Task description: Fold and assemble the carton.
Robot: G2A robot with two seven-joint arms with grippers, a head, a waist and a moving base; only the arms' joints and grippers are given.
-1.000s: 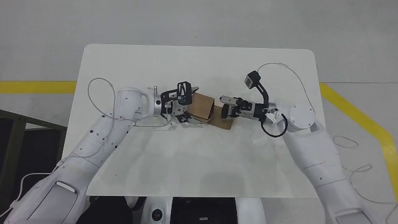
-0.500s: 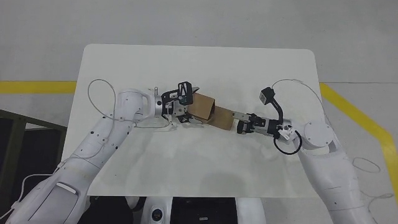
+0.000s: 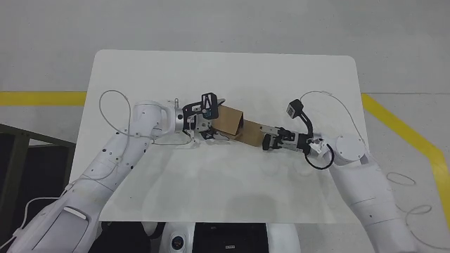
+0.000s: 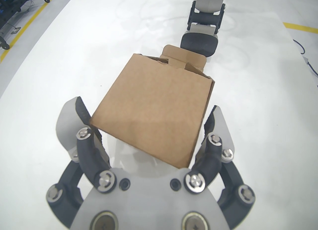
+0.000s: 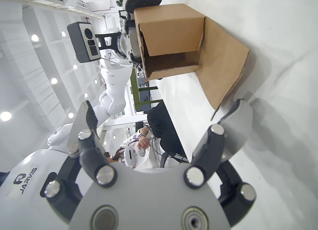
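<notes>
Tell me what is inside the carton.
Through the open end of the carton, only bare cardboard walls show, with no contents visible. The deeper part, toward the left gripper, is shadowed and partly covered by a flap.

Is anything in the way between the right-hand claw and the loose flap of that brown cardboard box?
Nothing visible does. The open right gripper faces the loose flap of the brown cardboard carton across the white table, one fingertip close beside the flap's corner.

Plain brown carton (image 3: 228,121), white table (image 3: 281,77).
</notes>
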